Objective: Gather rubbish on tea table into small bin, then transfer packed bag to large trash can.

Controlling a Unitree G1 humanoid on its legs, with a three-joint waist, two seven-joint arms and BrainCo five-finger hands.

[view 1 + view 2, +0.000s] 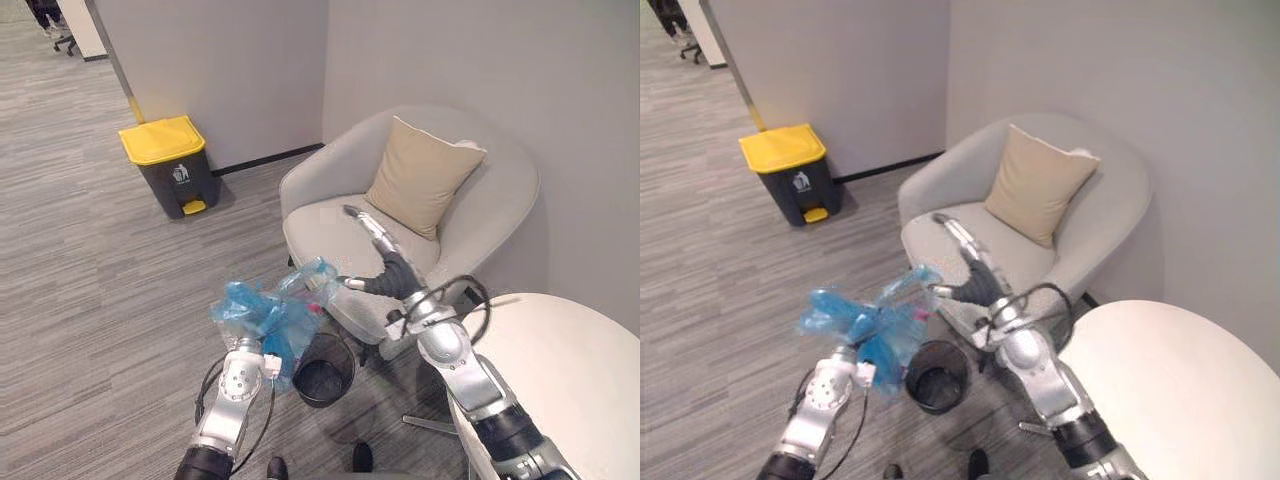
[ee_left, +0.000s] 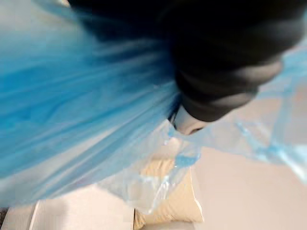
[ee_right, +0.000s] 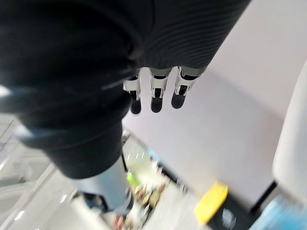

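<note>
Fingers (image 1: 368, 226) of my right hand (image 1: 397, 274) reach straight, empty, past the small bin (image 1: 325, 372). My left hand (image 2: 220, 62), grip hidden, has the blue bag (image 1: 268, 315) above it; trash can (image 1: 170, 160) stands far left.

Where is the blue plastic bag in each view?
Left eye view: blue plastic bag low, left of centre.
Right eye view: bag low, further left.
Left wrist view: bag close up, in front of the beige cushion.
Right wrist view: likely the blue patch beside the landmark.
Landmark: yellow-lidded trash can.
</note>
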